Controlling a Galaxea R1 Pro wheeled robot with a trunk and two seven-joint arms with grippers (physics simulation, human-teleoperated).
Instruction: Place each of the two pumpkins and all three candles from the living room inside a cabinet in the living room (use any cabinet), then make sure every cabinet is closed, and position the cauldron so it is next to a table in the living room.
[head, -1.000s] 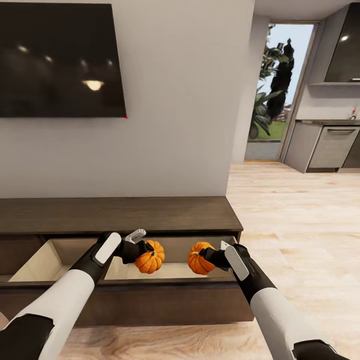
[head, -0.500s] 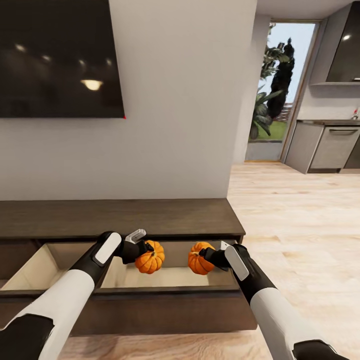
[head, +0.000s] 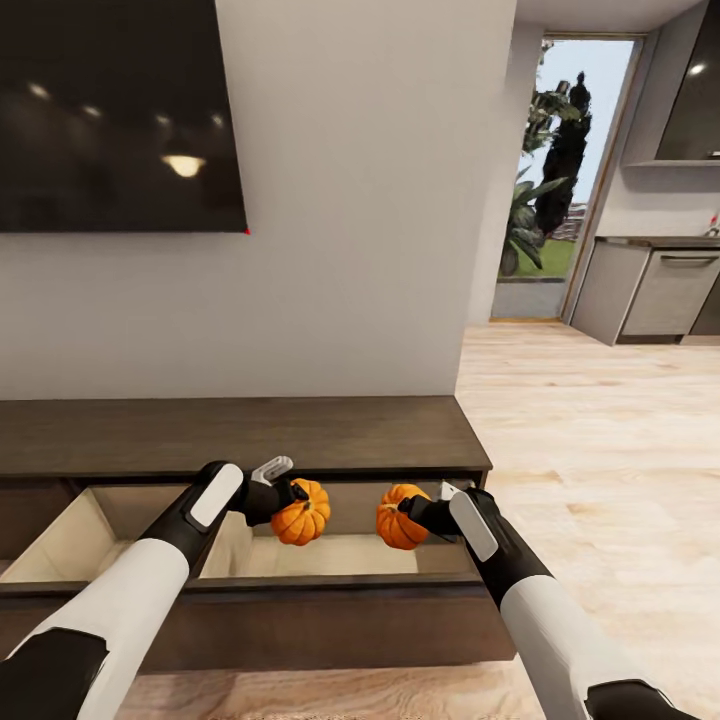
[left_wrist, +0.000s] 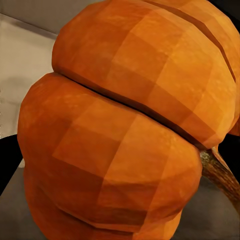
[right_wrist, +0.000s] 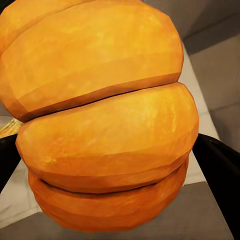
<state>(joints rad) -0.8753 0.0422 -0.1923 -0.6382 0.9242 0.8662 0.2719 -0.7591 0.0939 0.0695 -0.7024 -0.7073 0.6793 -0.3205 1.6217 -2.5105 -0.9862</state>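
In the lower centre of the head view, the left gripper has its fingers closed around a small bright-orange ribbed pumpkin, and just to the right of it the right gripper has its fingers clamped on a second bright-orange ribbed pumpkin. The two pumpkins hang side by side, a little apart, above the pale interior of the open pull-out drawer of the long, low, dark-brown wood-grain cabinet, which runs across the lower left of the frame against a plain grey wall. A large black wall-mounted television screen fills the upper left. At the right of the frame, light wooden flooring leads toward a tall glazed doorway with green plants outside and grey kitchen units. In the left wrist view the first pumpkin sits very close to the camera, with its brown stem showing at the lower right edge. In the right wrist view the second pumpkin likewise looms close, with dark finger edges at the lower corners.
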